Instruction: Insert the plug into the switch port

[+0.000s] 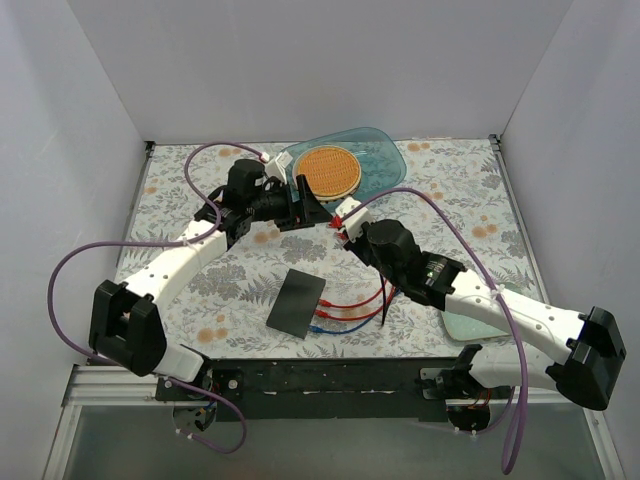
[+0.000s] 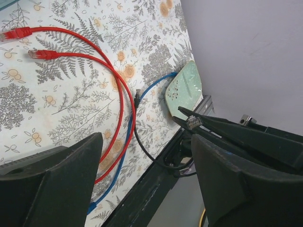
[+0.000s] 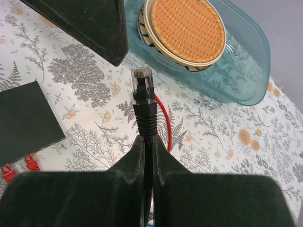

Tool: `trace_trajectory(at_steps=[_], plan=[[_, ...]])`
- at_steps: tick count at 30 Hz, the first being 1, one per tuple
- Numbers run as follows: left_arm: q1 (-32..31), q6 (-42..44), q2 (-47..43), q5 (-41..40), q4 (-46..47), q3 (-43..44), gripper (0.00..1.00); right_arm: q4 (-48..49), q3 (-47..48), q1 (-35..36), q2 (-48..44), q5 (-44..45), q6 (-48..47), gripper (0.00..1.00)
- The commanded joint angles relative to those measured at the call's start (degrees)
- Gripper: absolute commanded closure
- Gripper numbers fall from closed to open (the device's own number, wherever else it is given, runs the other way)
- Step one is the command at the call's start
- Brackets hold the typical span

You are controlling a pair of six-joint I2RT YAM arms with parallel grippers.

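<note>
Top external view: white walls close the counter (image 1: 450, 190) on three sides. A teal tray (image 1: 385, 160) with a woven mat (image 1: 329, 171) takes the far middle. Bare counter lies at 9 o'clock of the switch (image 1: 297, 302). The switch rests flat near the front edge, with red cables (image 1: 365, 300) and a blue cable (image 1: 340, 326) at its 3 o'clock.

The right fingers (image 3: 118, 189) are pinched narrow on a black cable (image 3: 147, 124). The plug (image 3: 143, 85) stands just past their tips, above the counter. In the right wrist view the switch lies well apart from the plug, at 8 o'clock.

The left fingers (image 2: 57, 179) are spread wide and hold nothing. The plug is beside one of them. A pale green pad (image 2: 184, 92) sits at the counter's edge.
</note>
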Motion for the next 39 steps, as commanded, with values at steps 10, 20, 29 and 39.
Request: trace_trajectory(at_steps=[10,20,29,39], plan=[[-3.0,-4.0,4.4,1.8,4.3,6.4,0.32,4.0,2.0,2.0,0.7,5.5,-1.2,0.99],[-6.1,-4.0,8.2,2.3,3.6,10.0,0.64,3.8,2.2,2.3,1.3,7.3,-1.3,0.99],[-7.7,-2.6,9.0,1.6,3.3,10.8,1.00,3.0,3.1,2.3,2.6,8.3,-0.6,0.99],[-6.3,7.8,3.2,-9.8,0.1,7.2,1.00,1.6,2.9,1.2,-0.5,-5.5,-1.0,0.22]])
